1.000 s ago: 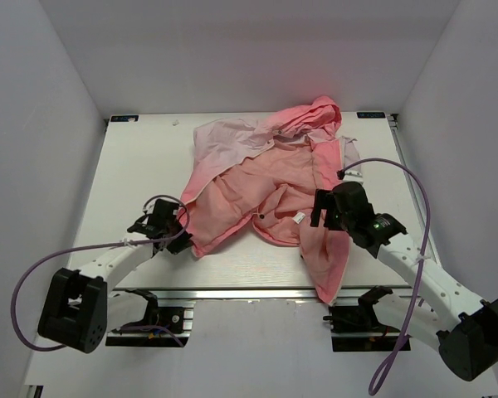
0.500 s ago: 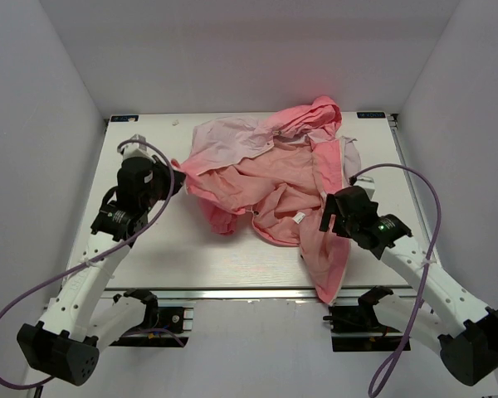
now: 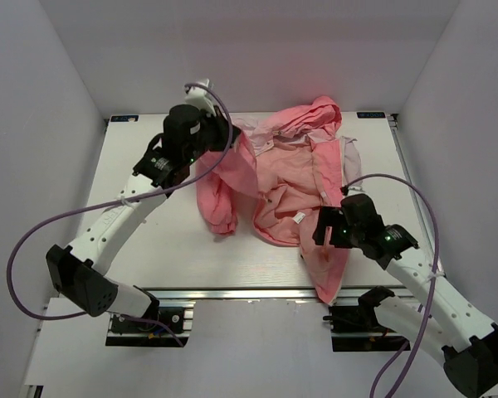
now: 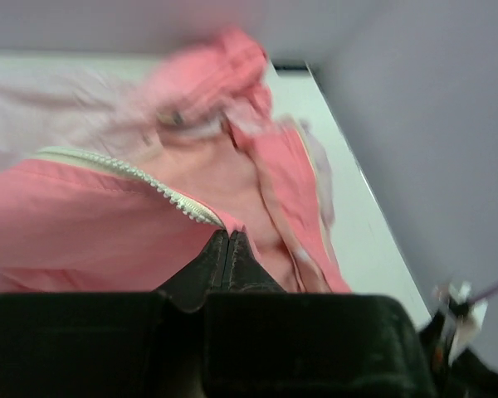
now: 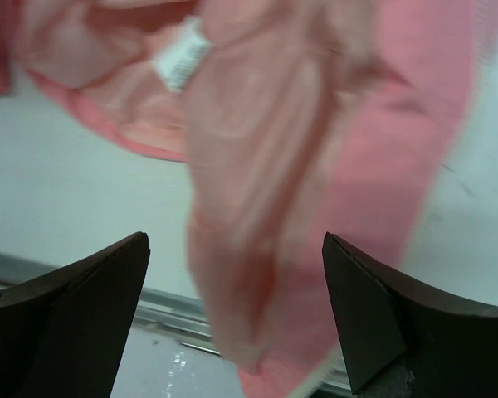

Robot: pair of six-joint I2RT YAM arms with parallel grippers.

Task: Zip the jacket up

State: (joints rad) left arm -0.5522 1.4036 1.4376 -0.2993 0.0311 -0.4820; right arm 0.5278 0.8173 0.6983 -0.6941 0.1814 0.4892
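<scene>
Within the last second the left gripper [image 3: 222, 137] had swung from the lower left of the overhead view to the upper centre-left. Its jaws were pinched shut on the jacket [image 3: 290, 178] right where the white zipper [image 4: 124, 170] ended, so one front panel hung off it in a fold instead of lying flat. The rest of the jacket stayed crumpled across the middle and right of the table [image 3: 141, 249]. The right gripper [image 3: 321, 228] had slid a little lower, jaws spread wide and holding nothing, above the trailing coral fabric. That probably exposed one zipper edge, but the two sides were not yet aligned.
</scene>
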